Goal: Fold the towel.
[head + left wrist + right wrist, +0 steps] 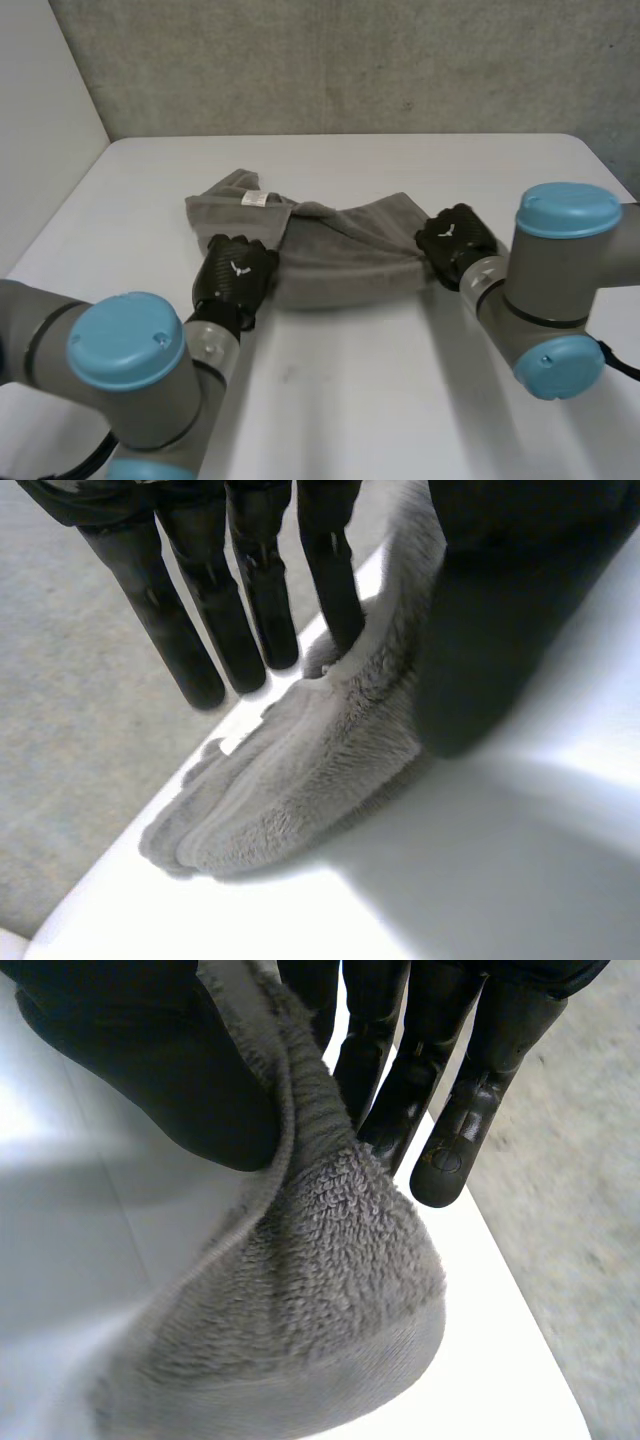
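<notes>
Towel (340, 260) bunched on bench (380, 390), strung between both hands. Left hand (235, 275): fingers (335, 590) pinch one end against thumb. Right hand (455, 240): fingers (400, 1090) pinch opposite end. Paired grips likely meant to carry edge over for fold.

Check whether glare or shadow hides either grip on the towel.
Left wrist view: table glares white, but the towel shows plainly, pinched by the left hand. Right wrist view: same bright table, towel clear, pinched by the right hand. Head view: even light, no glare.
</notes>
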`<state>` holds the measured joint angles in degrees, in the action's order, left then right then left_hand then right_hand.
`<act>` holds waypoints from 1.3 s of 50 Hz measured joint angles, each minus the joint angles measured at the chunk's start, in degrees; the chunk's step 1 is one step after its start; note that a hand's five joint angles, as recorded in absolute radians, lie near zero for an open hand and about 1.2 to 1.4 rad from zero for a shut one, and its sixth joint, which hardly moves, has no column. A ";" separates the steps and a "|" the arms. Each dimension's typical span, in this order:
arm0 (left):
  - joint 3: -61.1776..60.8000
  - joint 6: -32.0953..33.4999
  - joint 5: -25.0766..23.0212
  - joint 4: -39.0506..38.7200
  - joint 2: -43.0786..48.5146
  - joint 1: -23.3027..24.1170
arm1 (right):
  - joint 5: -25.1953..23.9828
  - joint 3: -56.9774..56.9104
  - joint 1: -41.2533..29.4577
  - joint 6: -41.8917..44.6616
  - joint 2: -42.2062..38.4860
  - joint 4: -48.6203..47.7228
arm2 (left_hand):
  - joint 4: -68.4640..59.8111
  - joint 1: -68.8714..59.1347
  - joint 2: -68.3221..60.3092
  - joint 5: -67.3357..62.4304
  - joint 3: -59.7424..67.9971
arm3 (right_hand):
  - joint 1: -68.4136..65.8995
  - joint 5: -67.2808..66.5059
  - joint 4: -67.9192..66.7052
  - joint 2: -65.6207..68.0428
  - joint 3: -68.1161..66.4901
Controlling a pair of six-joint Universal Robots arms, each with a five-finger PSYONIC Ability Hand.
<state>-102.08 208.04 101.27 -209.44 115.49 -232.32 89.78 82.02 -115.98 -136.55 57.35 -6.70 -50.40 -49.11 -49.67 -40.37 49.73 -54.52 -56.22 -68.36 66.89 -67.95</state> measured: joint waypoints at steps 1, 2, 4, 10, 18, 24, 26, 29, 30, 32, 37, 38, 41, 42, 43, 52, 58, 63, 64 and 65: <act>0.00 0.00 0.00 0.00 0.00 0.00 | 0.00 0.00 0.00 0.00 0.00 0.00 | 0.00 0.00 0.00 0.00 0.00 | 0.00 0.00 0.00 0.00 0.00; -0.60 0.01 -0.07 3.39 -2.47 0.99 | 0.90 1.13 0.51 -0.21 1.37 0.27 | 15.44 15.59 15.81 15.46 -14.58 | 0.00 0.00 0.00 0.00 0.00; -0.90 0.01 -0.28 9.00 -6.14 2.09 | 1.96 3.39 1.76 -0.04 3.55 0.16 | 15.44 15.59 15.81 15.46 -14.58 | 0.00 -0.02 0.00 0.00 0.00; 1.91 0.18 -2.15 18.68 -12.37 1.97 | 2.03 8.52 5.53 1.59 6.22 -2.56 | 37.32 35.82 36.59 36.73 -36.57 | 0.00 -0.05 0.00 0.00 0.00; 10.83 0.50 -10.93 20.62 -11.75 -5.98 | 0.39 13.48 8.64 5.11 6.76 -8.36 | 38.56 36.95 37.94 38.04 -37.84 | 0.00 -0.08 0.00 0.00 0.00; 22.54 0.57 -24.13 20.50 -1.80 -12.32 | -0.36 14.80 8.27 6.41 6.07 -11.12 | 37.06 36.16 36.29 37.37 -36.36 | 0.00 -0.12 0.00 0.00 0.00; 25.47 0.57 -27.47 20.53 1.17 -12.89 | -0.44 15.00 8.11 6.50 5.83 -11.55 | 36.19 34.66 35.16 36.12 -35.22 | 0.00 -0.12 0.00 0.00 0.00; 30.18 0.57 -32.99 20.52 6.11 -13.28 | -0.53 15.25 7.93 6.54 5.38 -11.99 | 32.81 31.56 32.01 32.75 -32.17 | 0.00 -0.14 0.00 0.00 0.00; 31.56 0.57 -34.66 20.51 7.60 -13.27 | -0.55 15.34 7.89 6.54 5.20 -12.09 | 31.74 30.32 30.95 31.68 -31.01 | 0.00 -0.14 0.00 0.00 0.00; 33.17 0.58 -36.63 20.54 9.37 -13.22 | -0.57 15.40 7.86 6.53 5.02 -12.16 | 31.37 30.17 30.63 31.30 -30.67 | 0.00 -0.15 0.00 0.00 0.00; 36.23 0.64 -40.43 20.92 13.23 -12.91 | -0.58 15.55 7.85 6.51 4.61 -12.19 | 30.76 29.56 30.08 30.75 -30.12 | 0.00 -0.15 0.00 0.00 0.00; 37.22 0.87 -41.88 21.47 14.86 -12.72 | -0.59 15.69 7.83 6.53 4.31 -12.18 | 29.68 28.37 28.90 29.60 -29.02 | 0.00 -0.16 0.00 0.00 0.00; 37.91 1.87 -43.42 22.54 16.67 -12.53 | -0.62 15.91 7.81 6.59 3.90 -12.21 | 28.82 27.55 28.06 28.71 -28.13 | 0.00 -0.19 0.00 0.00 0.00; 38.01 2.31 -43.76 22.87 17.10 -12.47 | -0.63 15.96 7.81 6.59 3.82 -12.23 | 28.63 27.42 27.93 28.54 -27.97 | 0.00 -0.19 0.00 0.00 0.00; 38.13 3.10 -44.20 23.40 17.69 -12.40 | -0.63 16.05 7.80 6.61 3.71 -12.27 | 28.59 27.41 27.91 28.52 -27.94 | 0.00 -0.22 0.00 0.00 0.00; 38.27 16.68 -45.62 29.89 22.17 -11.70 | -0.66 16.56 7.71 6.68 3.42 -12.90 | 28.14 27.07 27.42 28.04 -27.47 | 0.00 -0.28 0.00 0.00 0.00; 38.17 24.28 -45.45 32.92 24.00 -10.82 | -0.66 16.58 7.69 6.67 3.42 -13.00 | 25.08 23.48 24.15 25.04 -24.20 | 0.00 -0.28 0.00 0.00 0.00; 38.22 25.38 -45.19 32.99 24.11 -10.49 | -0.67 16.59 7.61 6.66 3.34 -13.02 | 10.72 6.94 10.01 10.94 -10.14 | 0.00 -0.28 0.00 0.00 0.00; 38.36 25.51 -45.01 32.41 23.93 -10.26 | -0.66 16.59 7.54 6.65 3.25 -13.03 | -8.22 -10.83 -9.36 -8.06 8.66 | 0.00 -0.29 0.00 0.00 0.00; 38.49 25.43 -44.88 31.62 23.68 -10.07 | -0.66 16.60 7.49 6.65 3.19 -13.04 | -9.92 -11.01 -10.68 -9.61 10.44 | 0.00 -0.29 0.00 0.00 0.00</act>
<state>-63.58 233.47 56.39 -177.82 139.17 -242.39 89.12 98.61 -108.49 -129.90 60.54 -19.74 -60.33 -60.12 -60.34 -49.98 60.17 -54.52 -56.50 -68.36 66.89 -67.95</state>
